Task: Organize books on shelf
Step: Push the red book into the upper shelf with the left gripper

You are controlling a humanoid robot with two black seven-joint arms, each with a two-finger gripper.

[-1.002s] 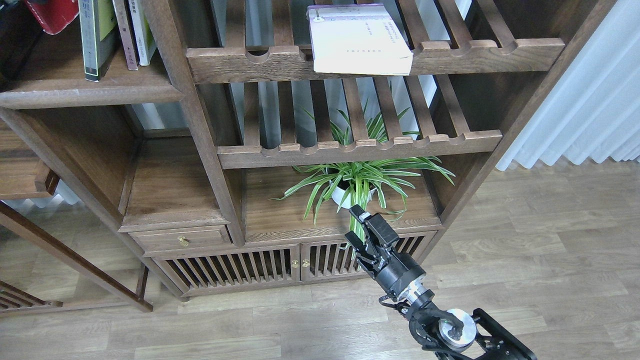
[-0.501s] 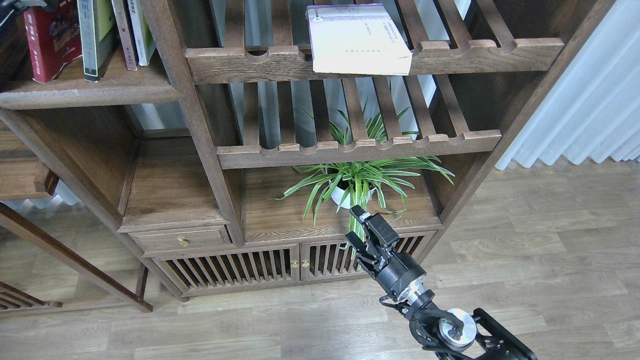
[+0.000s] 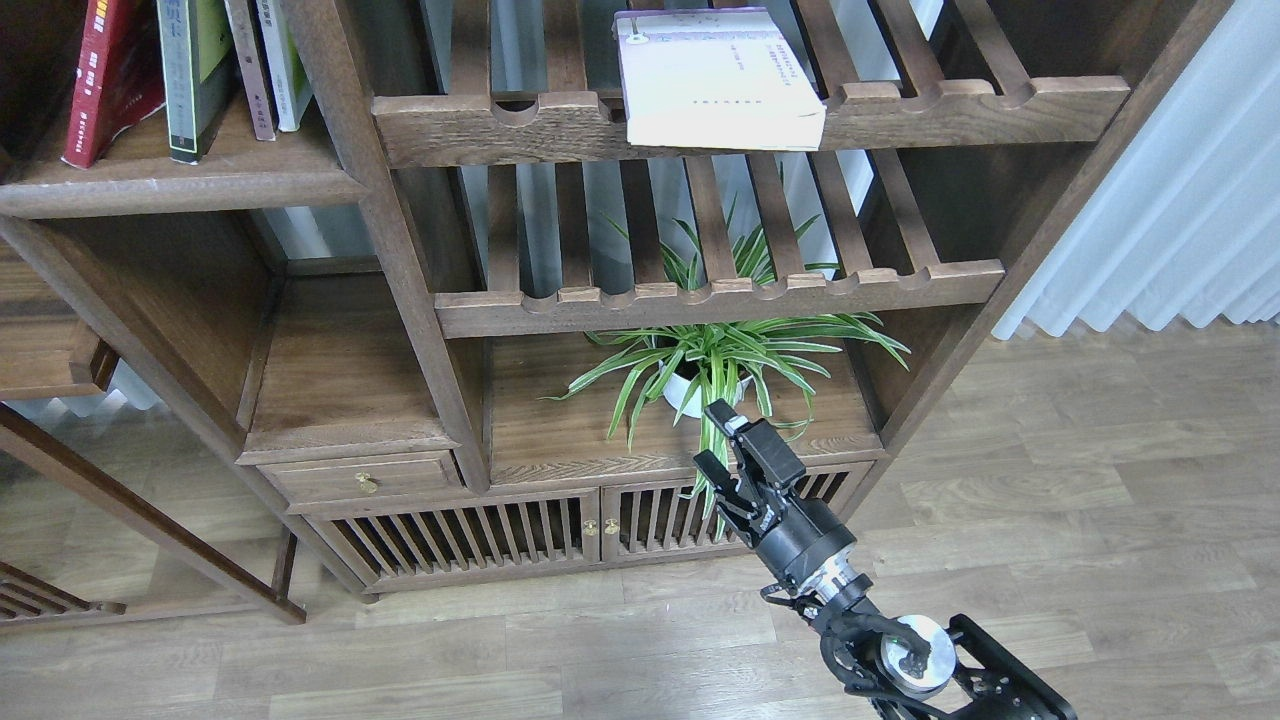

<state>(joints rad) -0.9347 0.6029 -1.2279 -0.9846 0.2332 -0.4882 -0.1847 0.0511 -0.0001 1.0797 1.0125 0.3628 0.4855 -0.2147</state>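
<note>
White book (image 3: 716,85) lies flat on slatted rack (image 3: 750,120), top centre, corner overhanging front rail. Thick, stiff, fairly heavy; pinch overhanging edge. Red book (image 3: 105,85), grey-black book (image 3: 190,75) stand on shelf (image 3: 180,185), upper left. Right tool (image 3: 722,442) lower centre, spread, empty. Left tool unseen.

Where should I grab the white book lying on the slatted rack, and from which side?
Grip the white book at its near edge, which overhangs the rack's scalloped front rail. Come from the front, one finger above the cover and one below. It lies flat, so its spine and sides offer little purchase. The right gripper appears open, low by the spider plant.
</note>
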